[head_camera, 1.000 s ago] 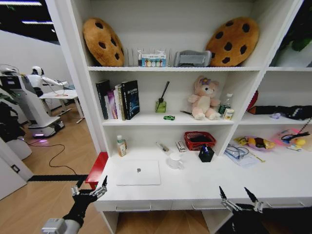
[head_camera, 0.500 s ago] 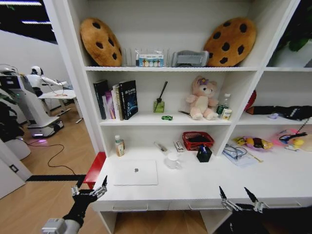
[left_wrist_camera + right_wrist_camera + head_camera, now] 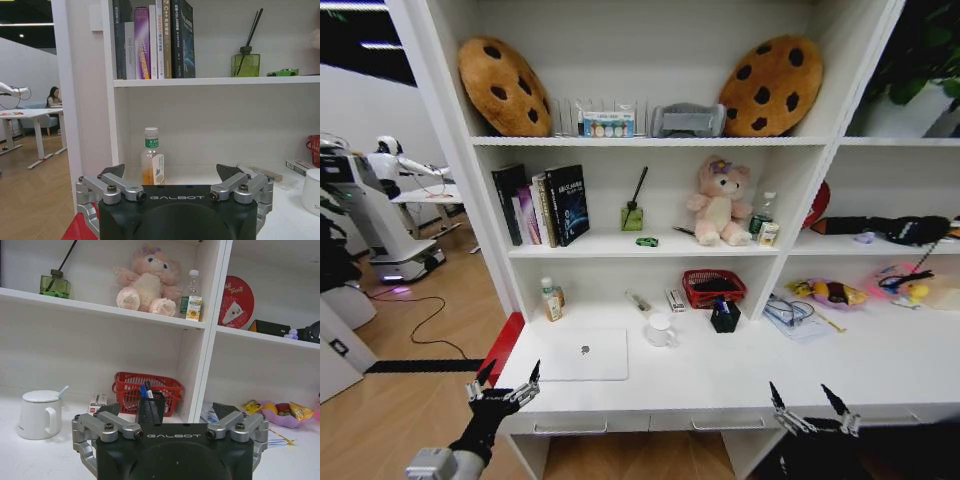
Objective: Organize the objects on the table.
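Note:
A slim silver laptop lies closed on the left part of the white table. A tiny green toy car stands on the shelf above, beside a green diffuser bottle. A blue pen and a black pen stand in a black mesh holder at the back of the table. My left gripper hangs open just off the table's left front corner. My right gripper is open in front of the front edge, holding nothing.
A white mug, a red basket and a small orange bottle stand at the back of the table. A pink plush bear sits on the shelf. Papers and a snack bowl lie to the right.
The whole picture has shifted: the shelves and table now sit further left, so the camera has moved. Both grippers keep their pose, open.

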Motion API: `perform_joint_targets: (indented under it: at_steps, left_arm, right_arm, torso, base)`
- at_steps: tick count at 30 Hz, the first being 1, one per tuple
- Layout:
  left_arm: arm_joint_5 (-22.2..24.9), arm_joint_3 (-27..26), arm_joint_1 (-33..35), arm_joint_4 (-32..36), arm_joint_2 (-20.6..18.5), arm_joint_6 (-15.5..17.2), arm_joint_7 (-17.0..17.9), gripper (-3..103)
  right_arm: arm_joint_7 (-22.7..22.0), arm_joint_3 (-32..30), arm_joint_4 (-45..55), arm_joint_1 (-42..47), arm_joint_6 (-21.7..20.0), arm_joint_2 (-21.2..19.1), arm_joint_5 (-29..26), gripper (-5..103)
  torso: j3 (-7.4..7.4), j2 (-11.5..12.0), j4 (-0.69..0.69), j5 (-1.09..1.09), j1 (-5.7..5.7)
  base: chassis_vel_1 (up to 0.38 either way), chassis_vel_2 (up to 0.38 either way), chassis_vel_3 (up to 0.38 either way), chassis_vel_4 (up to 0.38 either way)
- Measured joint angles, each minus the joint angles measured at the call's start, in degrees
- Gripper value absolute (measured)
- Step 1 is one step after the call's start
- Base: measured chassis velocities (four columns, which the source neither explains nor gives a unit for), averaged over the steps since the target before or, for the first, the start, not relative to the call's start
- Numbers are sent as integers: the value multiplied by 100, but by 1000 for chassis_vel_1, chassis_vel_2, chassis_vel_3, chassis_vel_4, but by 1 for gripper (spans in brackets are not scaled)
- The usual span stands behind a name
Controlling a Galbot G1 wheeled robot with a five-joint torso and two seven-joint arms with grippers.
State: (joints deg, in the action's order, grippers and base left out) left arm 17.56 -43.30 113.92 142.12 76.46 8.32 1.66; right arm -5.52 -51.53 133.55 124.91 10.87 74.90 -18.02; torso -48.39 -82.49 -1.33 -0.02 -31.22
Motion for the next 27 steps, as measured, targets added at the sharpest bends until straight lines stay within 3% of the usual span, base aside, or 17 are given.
perform_joint_targets:
  at_steps: [27]
  left_arm:
    - [0, 0, 0, 0, 0, 0, 0, 100]
  right_arm:
    - [0, 0, 0, 0, 0, 0, 0, 100]
  torso:
    - [-1, 1, 0, 2, -3]
  base:
    - [6, -6, -8, 6]
